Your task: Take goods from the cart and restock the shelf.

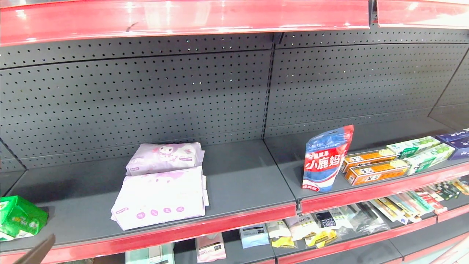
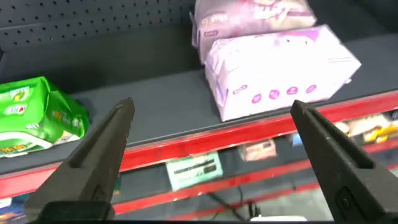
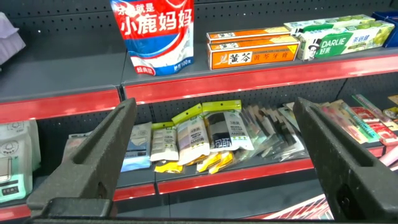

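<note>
We see a dark shelf (image 1: 249,183) with a red front edge, two pink tissue packs (image 1: 161,198) lying left of centre and a blue and red pouch (image 1: 328,157) standing right of centre, while our left gripper (image 2: 211,106) and right gripper (image 3: 216,102) hang with fingers spread apart, empty.

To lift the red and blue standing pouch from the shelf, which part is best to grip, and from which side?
Probably the flat top seal of the pouch, pinched front to back, coming from the aisle, slightly above. It stands upright near the shelf edge, and orange boxes lie close on its right.
</note>
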Controlling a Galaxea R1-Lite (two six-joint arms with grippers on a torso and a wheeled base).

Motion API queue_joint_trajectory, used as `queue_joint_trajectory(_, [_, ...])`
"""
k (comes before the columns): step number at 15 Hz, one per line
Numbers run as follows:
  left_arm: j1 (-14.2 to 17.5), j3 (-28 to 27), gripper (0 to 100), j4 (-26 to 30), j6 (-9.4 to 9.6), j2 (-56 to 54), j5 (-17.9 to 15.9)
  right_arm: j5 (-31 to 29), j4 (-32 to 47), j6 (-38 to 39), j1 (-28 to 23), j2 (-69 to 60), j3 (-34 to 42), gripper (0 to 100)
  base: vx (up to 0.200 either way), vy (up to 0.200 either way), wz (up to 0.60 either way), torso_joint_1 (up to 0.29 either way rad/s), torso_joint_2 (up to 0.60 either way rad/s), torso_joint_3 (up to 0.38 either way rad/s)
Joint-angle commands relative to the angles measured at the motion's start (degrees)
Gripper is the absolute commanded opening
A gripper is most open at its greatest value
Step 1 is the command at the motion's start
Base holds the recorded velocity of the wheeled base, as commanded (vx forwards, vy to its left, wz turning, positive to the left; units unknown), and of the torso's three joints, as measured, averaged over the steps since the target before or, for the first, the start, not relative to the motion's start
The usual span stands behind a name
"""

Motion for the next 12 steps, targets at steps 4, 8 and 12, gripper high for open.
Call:
queue_joint_trajectory(4, [2.45,14.03,100,-0.03,-2.27,-31.89,1.39,0.08,0.02,-0.01,0.04,0.07,0.01,100,0.000,0.000,0.00,0.000,0.00,0.000])
queue_joint_trajectory(8, [2.36,14.12,100,-0.03,-2.71,-31.89,5.00,0.26,0.02,-0.10,0.04,0.07,0.01,100,0.000,0.000,0.00,0.000,0.00,0.000])
queue_joint_trajectory(12, [2.36,14.30,100,-0.56,-2.53,-31.89,5.61,0.17,0.02,-0.10,0.04,0.07,0.01,100,0.000,0.000,0.60,0.000,0.00,0.005])
